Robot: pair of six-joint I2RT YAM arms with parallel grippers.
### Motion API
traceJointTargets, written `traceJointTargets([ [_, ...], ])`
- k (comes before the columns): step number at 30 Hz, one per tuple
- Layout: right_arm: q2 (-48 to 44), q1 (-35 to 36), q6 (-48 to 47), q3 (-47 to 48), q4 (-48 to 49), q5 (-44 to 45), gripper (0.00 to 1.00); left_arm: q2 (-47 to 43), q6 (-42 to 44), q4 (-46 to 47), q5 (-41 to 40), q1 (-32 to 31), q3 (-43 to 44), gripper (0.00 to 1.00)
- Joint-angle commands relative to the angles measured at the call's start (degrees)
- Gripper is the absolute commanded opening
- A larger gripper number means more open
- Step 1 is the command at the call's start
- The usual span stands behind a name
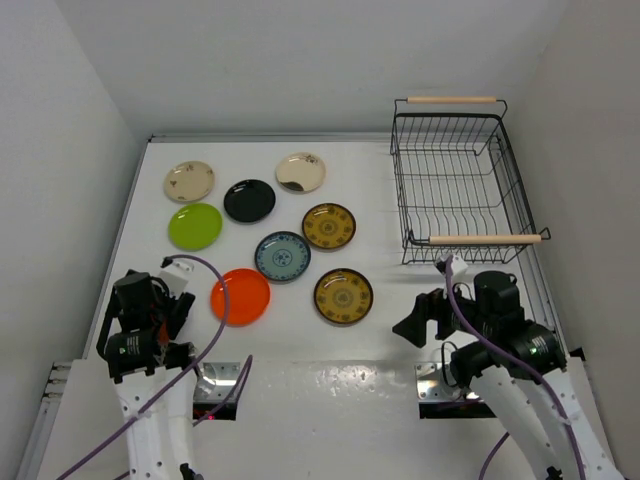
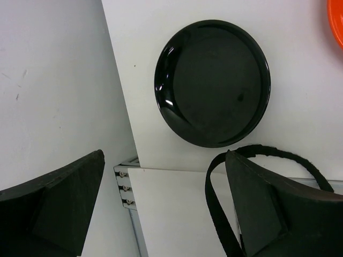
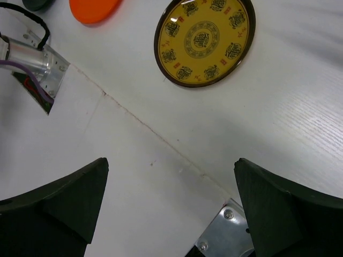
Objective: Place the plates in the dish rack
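a white table (image 1: pixel 360 180) is filling the top view. the rack (image 1: pixel 456 180) is sitting at its far right corner, with a wooden handle at each end. the left arm (image 1: pixel 145 400) and right arm (image 1: pixel 525 385) are standing at the near edge, both bent low over the table.

every plate is lying flat on the table, outside the rack and to its left. eight are showing from above in a loose cluster, none touching. the left cream plate (image 1: pixel 189 181) and right cream plate (image 1: pixel 300 172) are lying farthest back, with the black plate (image 1: pixel 249 200) between them and a little nearer. the green plate (image 1: pixel 195 226) is lying left of the black one and the far gold plate (image 1: pixel 329 226) right of it. the blue plate (image 1: pixel 282 256) is lying in the middle, with the orange plate (image 1: pixel 240 296) and the near gold plate (image 1: pixel 343 296) nearest the arms.

the left wrist view is showing another black plate (image 2: pixel 212 83) at the table's left edge, hidden under the arm from above.

the left gripper (image 2: pixel 163 182) is hanging near this plate, its fingers spread wide and holding nothing. the right gripper (image 3: pixel 171 171) is hanging beside the near gold plate, its fingers likewise wide apart and bare.
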Motion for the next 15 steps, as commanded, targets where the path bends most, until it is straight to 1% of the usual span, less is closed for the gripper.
traceJointTargets([
  [1,1.8,0.5,0.7,3.6,0.1,1.2,1.0,-0.7,-2.1,0.2,-1.0,-0.3,3.4,1.0],
  [2,2.3,0.5,0.8,4.2,0.2,2.8,1.0,-0.7,-1.5,-0.5,0.6,-0.3,4.4,1.0],
  [3,4.3,0.5,0.5,7.5,1.0,3.2,1.0,0.4,-0.4,-2.5,1.6,-0.3,5.5,1.0],
  [4,5.3,0.4,0.3,8.9,1.5,3.5,1.0,2.0,3.0,-3.8,2.9,-0.3,8.6,1.0],
  [5,6.5,0.4,-0.2,10.2,2.7,4.3,1.0,3.2,5.0,-5.2,6.1,-0.3,10.6,1.0],
  [6,9.2,0.5,-0.4,15.1,4.7,4.6,1.0,4.4,6.1,-6.0,7.3,-0.3,12.5,1.0],
  [7,12.7,0.5,-0.5,16.8,5.8,5.0,1.0,5.9,6.1,-6.0,8.1,-0.3,16.7,1.0],
  [8,16.9,0.4,-0.5,20.4,6.8,5.6,1.0,9.8,5.4,-5.5,8.7,-0.3,18.8,1.0],
  [9,19.4,0.3,-0.4,24.3,10.0,5.3,1.0,12.3,4.5,-4.0,9.7,-0.3,20.9,1.0],
  [10,24.5,0.5,0.3,26.2,11.5,3.4,0.92,18.3,1.8,-3.5,11.5,-0.3,25.3,1.0],
  [11,31.0,0.5,0.6,31.2,12.3,2.2,0.63,21.9,0.8,-3.5,13.2,-0.3,27.7,0.94],
  [12,37.8,1.1,1.6,36.3,12.3,3.0,0.2,25.6,0.1,-5.0,15.4,-0.3,33.1,0.88],
  [13,44.9,1.3,2.3,42.3,11.6,5.1,0.0,29.3,0.1,-6.1,17.6,-0.3,35.7,0.83],
  [14,48.6,3.8,2.0,45.5,10.4,9.8,0.0,32.8,-0.6,-7.1,19.9,-0.3,38.0,0.79],
  [15,52.4,7.2,1.1,48.8,4.5,12.4,0.01,35.9,-0.6,-7.8,24.2,-0.3,39.6,0.74],
])
